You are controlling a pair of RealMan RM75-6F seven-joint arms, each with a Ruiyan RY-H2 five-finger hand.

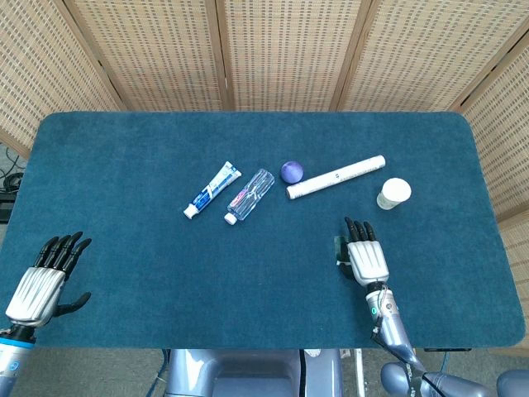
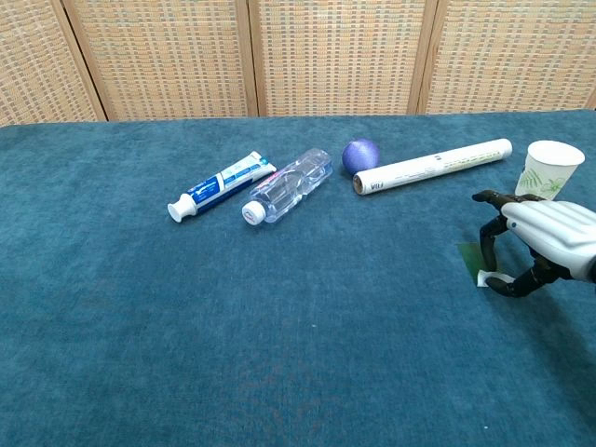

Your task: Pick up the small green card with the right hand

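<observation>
The head view looks steeply down from high above the near edge, taking in the whole desk. The chest view sits low and close, facing the far edge; both share the desk's middle.
</observation>
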